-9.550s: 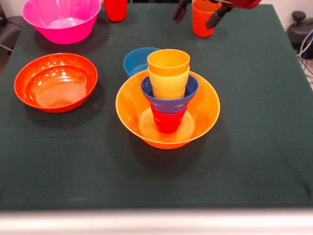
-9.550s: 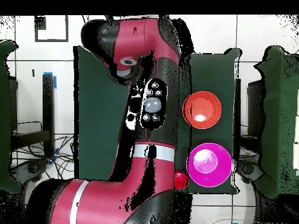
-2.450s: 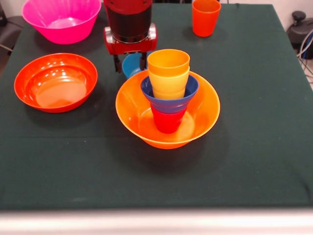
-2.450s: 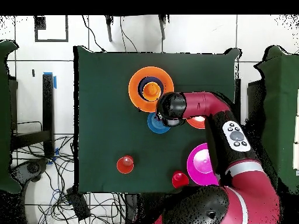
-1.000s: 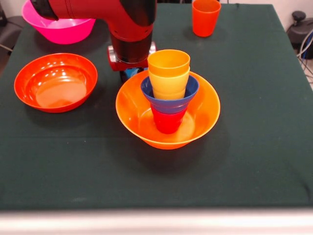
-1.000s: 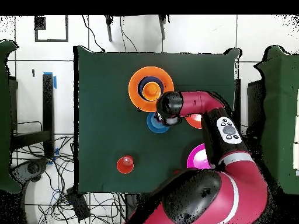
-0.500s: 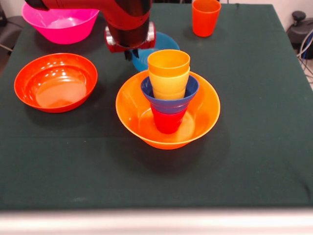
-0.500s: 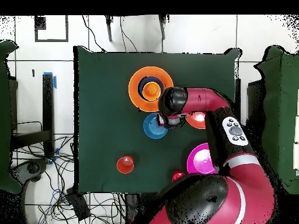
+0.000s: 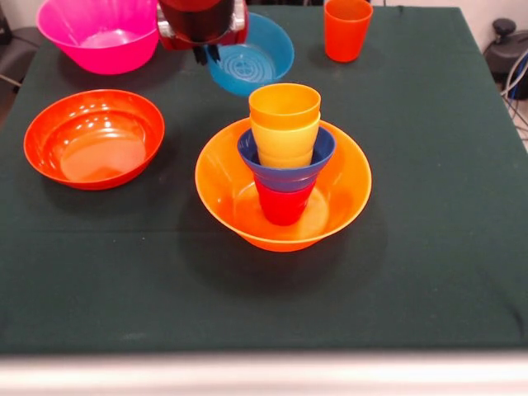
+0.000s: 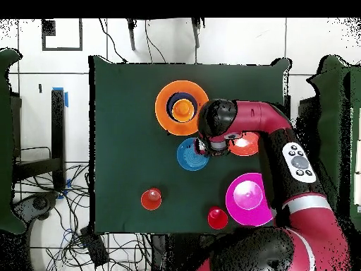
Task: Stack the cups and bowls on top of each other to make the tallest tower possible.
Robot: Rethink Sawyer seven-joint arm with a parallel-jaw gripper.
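Front view: the hand (image 9: 206, 51) hangs at the bench's far edge, pinching the near-left rim of the light blue bowl (image 9: 252, 56), which is lifted and tilted so its inside faces the camera. Below and nearer stands the tower (image 9: 284, 157): big yellow-orange bowl (image 9: 223, 177) as base, a red cup (image 9: 283, 204) inside it, the small dark blue bowl (image 9: 318, 153) seated on that cup, and two nested yellow cups (image 9: 285, 115) on top. The orange-red bowl (image 9: 93, 137) sits toward the left edge, the pink bowl (image 9: 99, 31) in the far left corner, and an orange cup (image 9: 346, 29) at the far edge, right of the hand. Overhead view: the arm (image 10: 275, 141) reaches in from the bench's right side, partly covering the orange-red bowl (image 10: 247, 147); the light blue bowl (image 10: 190, 154) hangs just beside the tower (image 10: 182, 107), toward the bench's middle. A red cup (image 10: 151, 199) and another red cup (image 10: 217, 218) stand near the bottom edge, with the pink bowl (image 10: 248, 200) next to the second. Risks, as I judge them: a one-sided rim pinch lets the bowl swing or slip; a tilted bowl lowered onto the narrow top cup may seat off-centre and slide off, and any sideways brush could tip the slim upper stack. Open room: wide bare cloth lies on the tower's left side in this view; the approach from above looks unobstructed.
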